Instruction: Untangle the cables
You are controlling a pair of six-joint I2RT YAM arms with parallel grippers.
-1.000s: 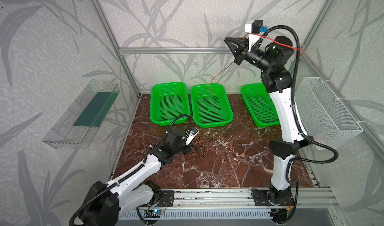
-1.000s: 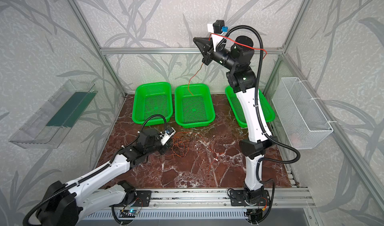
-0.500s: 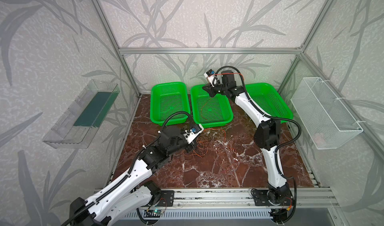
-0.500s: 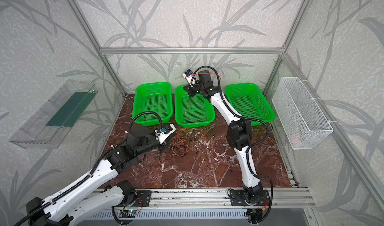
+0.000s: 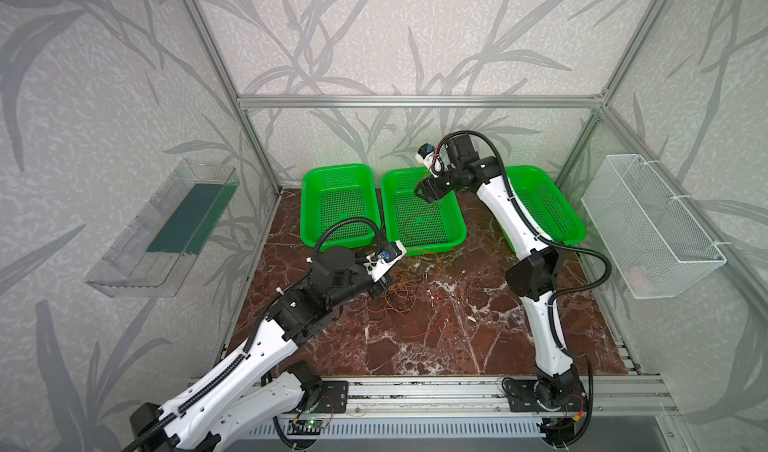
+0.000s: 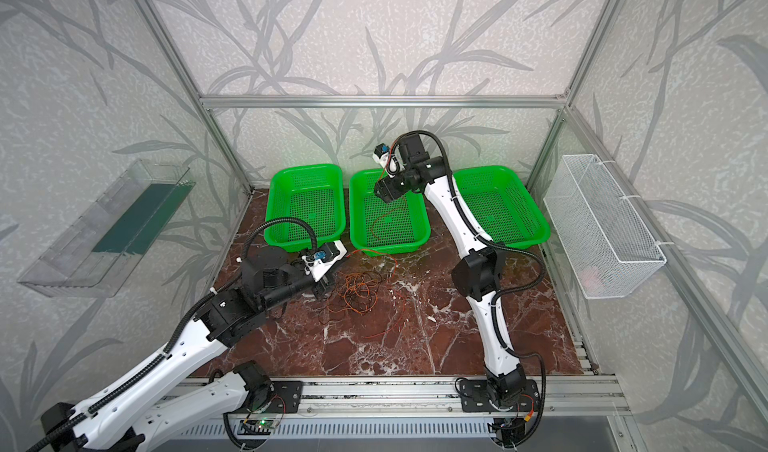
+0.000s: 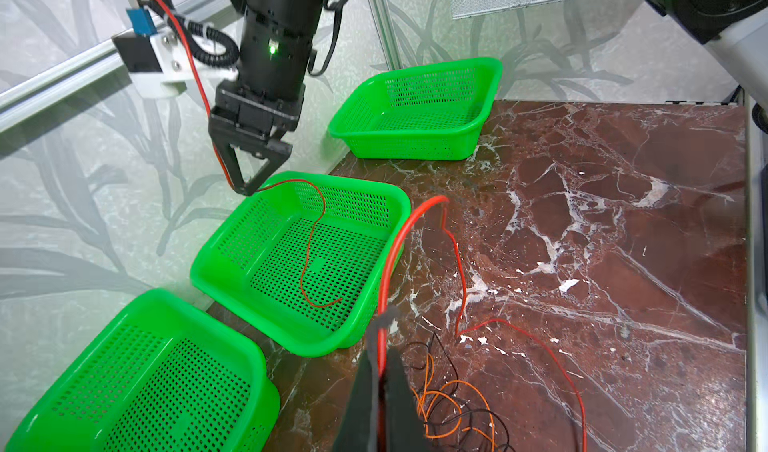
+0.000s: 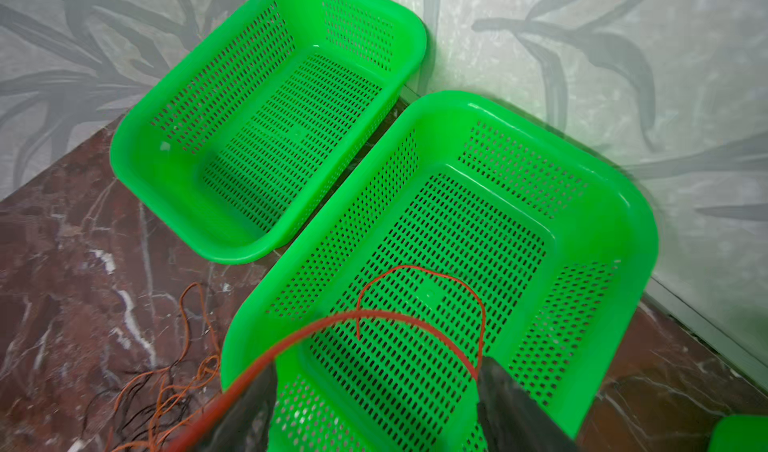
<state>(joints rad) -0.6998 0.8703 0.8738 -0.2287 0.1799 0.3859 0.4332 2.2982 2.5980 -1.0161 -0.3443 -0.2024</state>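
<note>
- Right gripper [image 7: 248, 177]: jaws wide above the middle basket [image 7: 286, 337]. The freed red cable [image 8: 417, 266] curls on the basket floor beneath it, one end seemingly draped on a finger. Advice: lift straight up, slowly, so the end slips off.
- Left gripper [image 7: 382, 325]: clamped on the pinched red cable [image 7: 390, 250]. Hold firm to anchor the cables [image 6: 357, 290] tangled just beside its tips.
- Table [image 5: 457, 337]: polished red marble, probably slippery, closed in by leaf-patterned walls.

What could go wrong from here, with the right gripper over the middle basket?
The red wire in the middle basket touches the open right gripper; retracting may drag it out. The left gripper is shut on a second red wire beside the tangle; pulling may tighten it.
</note>
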